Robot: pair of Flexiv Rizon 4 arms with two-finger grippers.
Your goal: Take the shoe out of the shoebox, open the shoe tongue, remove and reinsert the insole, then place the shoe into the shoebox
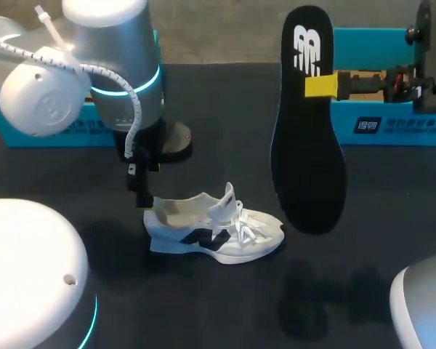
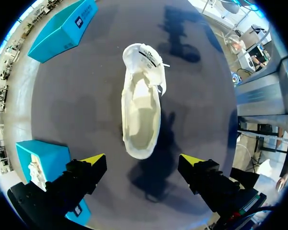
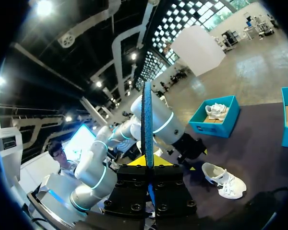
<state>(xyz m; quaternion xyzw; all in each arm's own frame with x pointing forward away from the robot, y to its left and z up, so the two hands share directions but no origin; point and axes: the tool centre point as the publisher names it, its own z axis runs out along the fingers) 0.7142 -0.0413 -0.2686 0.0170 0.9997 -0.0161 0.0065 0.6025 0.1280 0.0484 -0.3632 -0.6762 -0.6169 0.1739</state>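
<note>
left shoebox (image 1: 73, 134) mostly behind left arm (image 1: 112, 51), right shoebox (image 1: 392, 113) partly behind insole (image 1: 309, 145)

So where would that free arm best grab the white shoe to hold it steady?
Probably the heel collar, from above: the shoe stands upright on its sole, mouth open upward, and the left gripper hangs open over that end.

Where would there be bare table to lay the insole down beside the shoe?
Bare table lies on the near side of the shoe, and from its toe toward the right box. It is crowded at the heel, where the left gripper stands.
</note>
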